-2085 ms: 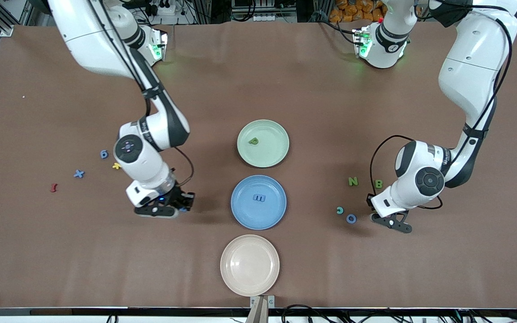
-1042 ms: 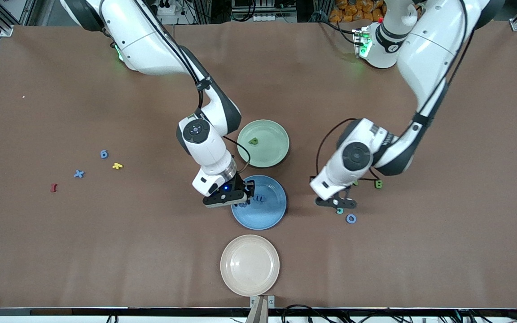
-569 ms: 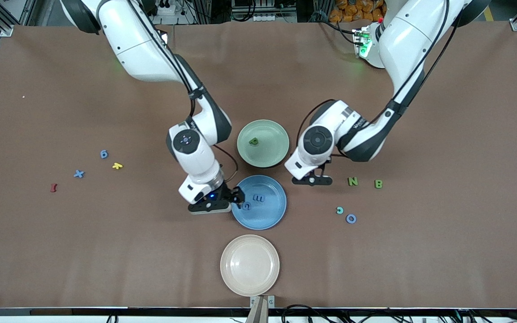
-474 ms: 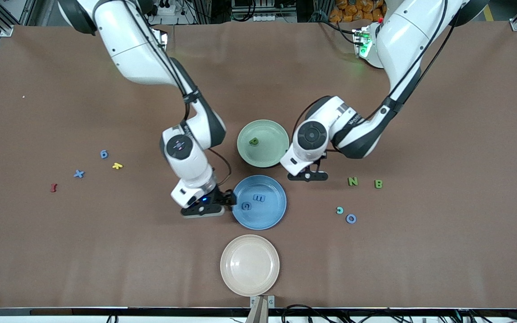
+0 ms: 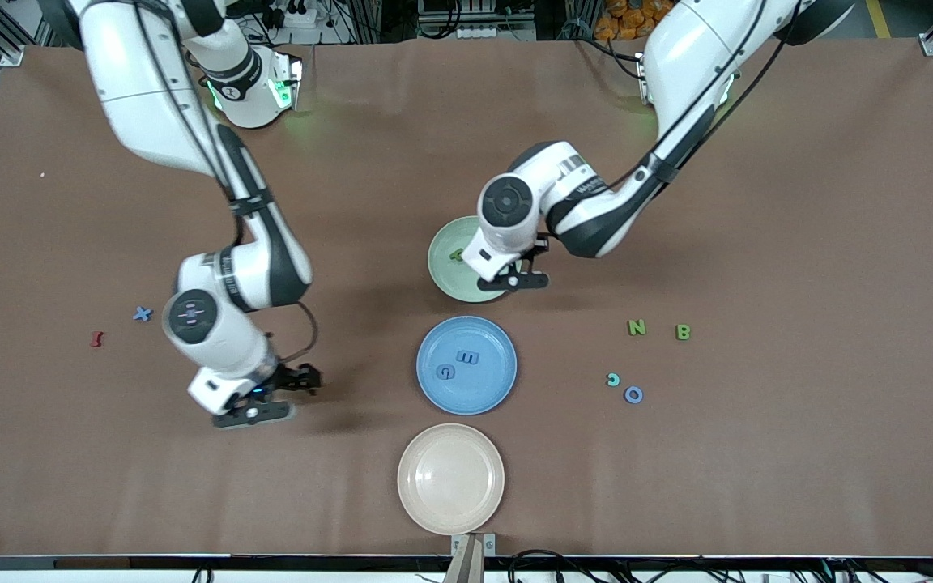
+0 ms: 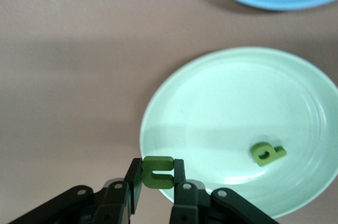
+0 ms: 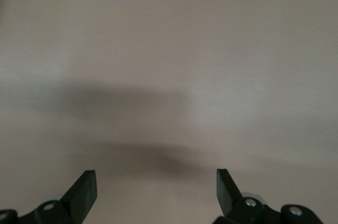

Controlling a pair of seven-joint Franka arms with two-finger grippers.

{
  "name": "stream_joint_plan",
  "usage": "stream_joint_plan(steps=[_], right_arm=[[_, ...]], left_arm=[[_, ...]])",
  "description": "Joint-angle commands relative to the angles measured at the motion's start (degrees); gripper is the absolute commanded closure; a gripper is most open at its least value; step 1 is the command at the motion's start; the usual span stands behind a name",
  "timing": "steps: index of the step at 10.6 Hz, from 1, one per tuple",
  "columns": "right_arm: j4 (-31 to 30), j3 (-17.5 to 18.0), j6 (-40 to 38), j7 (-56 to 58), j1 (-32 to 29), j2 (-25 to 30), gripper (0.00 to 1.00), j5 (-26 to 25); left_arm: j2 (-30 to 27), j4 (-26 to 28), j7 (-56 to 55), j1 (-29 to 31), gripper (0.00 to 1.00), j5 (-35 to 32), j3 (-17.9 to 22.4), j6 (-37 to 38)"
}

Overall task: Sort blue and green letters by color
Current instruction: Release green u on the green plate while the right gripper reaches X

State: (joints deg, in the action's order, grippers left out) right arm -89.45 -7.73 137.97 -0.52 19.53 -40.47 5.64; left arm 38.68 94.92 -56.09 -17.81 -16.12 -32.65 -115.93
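Over the rim of the green plate (image 5: 444, 275) I've got the left gripper (image 6: 157, 195) clenched on a green letter (image 6: 158, 171), a c-like curve pinched by its side edges, hanging just above the plate edge in the left wrist view; another green letter, the p (image 6: 268, 153), already lies inside. Right gripper (image 5: 260, 402) hangs over bare worktop (image 5: 110, 453) toward the right arm's end, fingers spread wide, holding nothing. On the blue plate (image 5: 496, 389) sit E (image 5: 468, 356) and G (image 5: 445, 372). Loose on the worktop: green N (image 5: 636, 327) and B (image 5: 683, 331), a small teal c (image 5: 613, 378) touching-close to a bluish ring letter (image 5: 634, 394), and blue X (image 5: 142, 313) near a red letter (image 5: 96, 338). I judge these pieces light, rigid, a bit slick, not fragile; being thin, they want a low pinch across a straight stroke, fingers nearly scraping the worktop, or they skid or flip. A beige plate (image 5: 450, 478) stands unused.
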Motion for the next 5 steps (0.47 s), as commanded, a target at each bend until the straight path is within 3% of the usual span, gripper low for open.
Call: stream_joint_plan(steps=[1,3,5], right_arm=[[-9.1,-0.2,-0.1,10.3,-6.1,7.8,0.0,0.2],[-12.8,-3.5,-0.2,13.0,-9.1,10.5,0.0,0.2],[-16.9,-3.7,-0.2,12.0,-14.5,13.4,0.0,0.3]], left_arm=[[0.3,-0.1,-1.2,-0.6,0.01,-1.2,0.3,0.6],[-0.1,0.4,-0.3,0.8,0.0,-1.4,0.5,0.8],[-1.0,1.1,4.3,4.8,0.0,-1.4,0.6,0.8]])
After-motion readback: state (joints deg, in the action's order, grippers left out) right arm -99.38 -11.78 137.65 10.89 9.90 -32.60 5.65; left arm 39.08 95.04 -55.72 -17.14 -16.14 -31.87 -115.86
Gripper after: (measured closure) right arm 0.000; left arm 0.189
